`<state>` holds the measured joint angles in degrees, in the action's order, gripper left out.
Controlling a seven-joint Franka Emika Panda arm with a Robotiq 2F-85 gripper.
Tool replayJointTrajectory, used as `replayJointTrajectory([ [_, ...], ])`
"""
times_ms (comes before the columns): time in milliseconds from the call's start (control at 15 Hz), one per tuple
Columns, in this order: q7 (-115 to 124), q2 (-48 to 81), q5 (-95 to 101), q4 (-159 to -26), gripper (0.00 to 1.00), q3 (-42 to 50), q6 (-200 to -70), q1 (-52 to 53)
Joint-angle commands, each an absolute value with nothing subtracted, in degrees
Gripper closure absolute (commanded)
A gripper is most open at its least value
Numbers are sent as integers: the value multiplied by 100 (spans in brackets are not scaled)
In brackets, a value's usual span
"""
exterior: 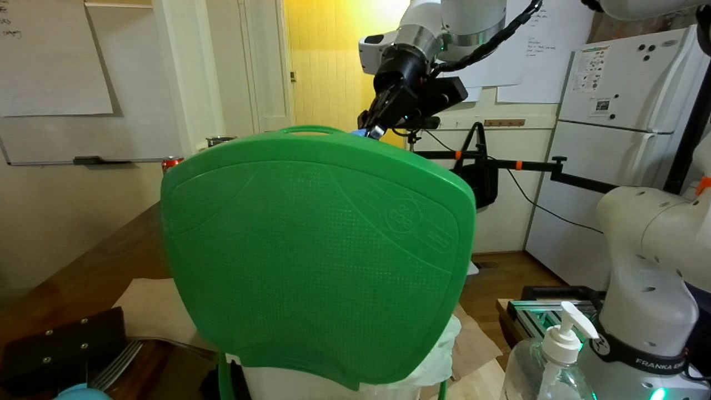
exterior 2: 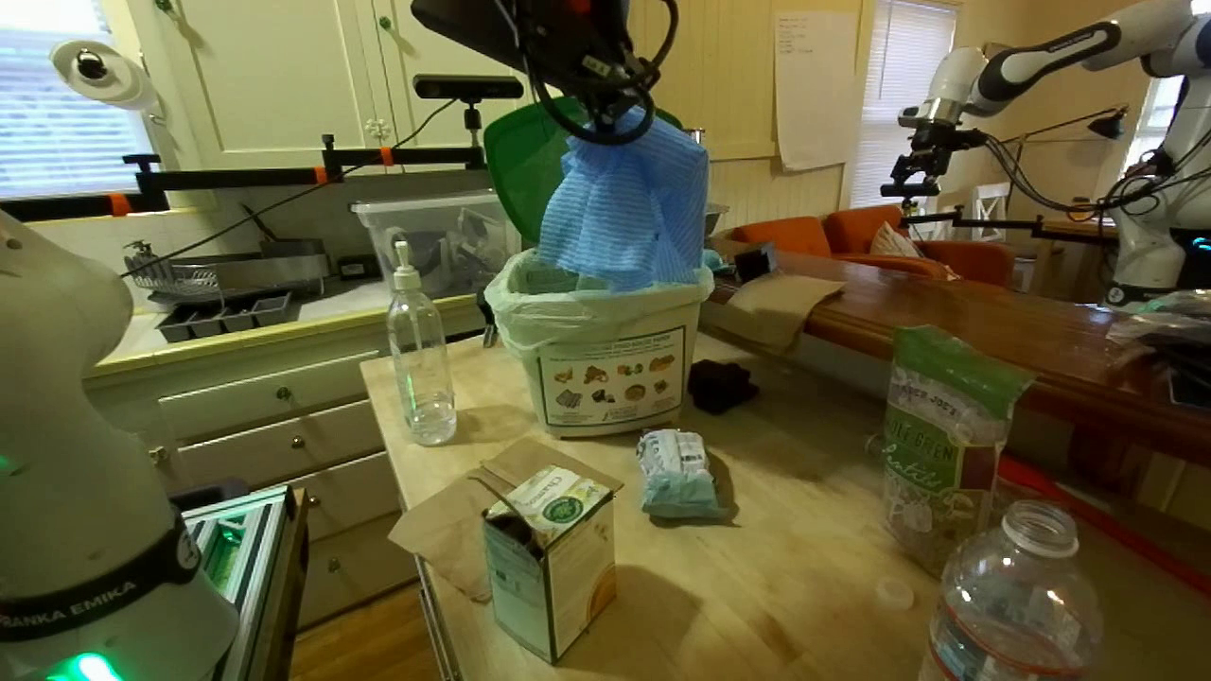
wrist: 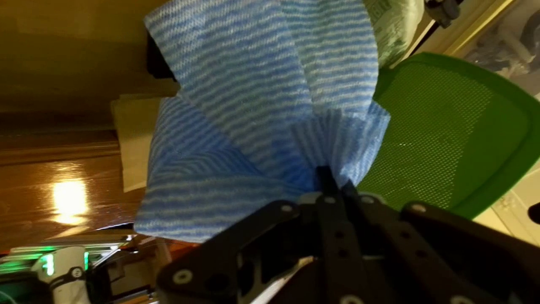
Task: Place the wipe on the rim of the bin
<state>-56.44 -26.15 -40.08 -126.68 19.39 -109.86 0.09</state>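
The bin (exterior 2: pixel 615 378) is white, with a pale liner folded over its rim (exterior 2: pixel 591 303). Its green lid (exterior: pixel 316 244) stands open and upright, and hides most of the bin in that exterior view. The lid also shows in the wrist view (wrist: pixel 447 139). The wipe (exterior 2: pixel 624 203) is a blue striped cloth, hanging bunched from my gripper (wrist: pixel 337 181). It fills the middle of the wrist view (wrist: pixel 253 97). My gripper is shut on its upper part, above the bin opening and in front of the lid. Whether the wipe's lower edge touches the rim, I cannot tell.
A clear pump bottle (exterior 2: pixel 419 350) stands beside the bin. A tea box (exterior 2: pixel 553 558), a small wipes pack (exterior 2: pixel 676 473) and a dark cloth (exterior 2: pixel 721 385) lie in front. A lentil bag (exterior 2: pixel 946 445) and a plastic bottle (exterior 2: pixel 1012 605) stand farther off. A black camera bar (exterior 2: pixel 246 178) runs behind.
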Motion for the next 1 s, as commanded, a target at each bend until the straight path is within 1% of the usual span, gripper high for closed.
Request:
replayJointTrajectory([
  [0, -6238, -2354, -4438, -12500, 100, 2010, -10443, 35],
  [467, -7112, -1812, -5323, -12549, 100, 1898, -9887, -160],
  [933, -7411, -1191, -5336, -12629, 100, 1765, -9572, -563],
])
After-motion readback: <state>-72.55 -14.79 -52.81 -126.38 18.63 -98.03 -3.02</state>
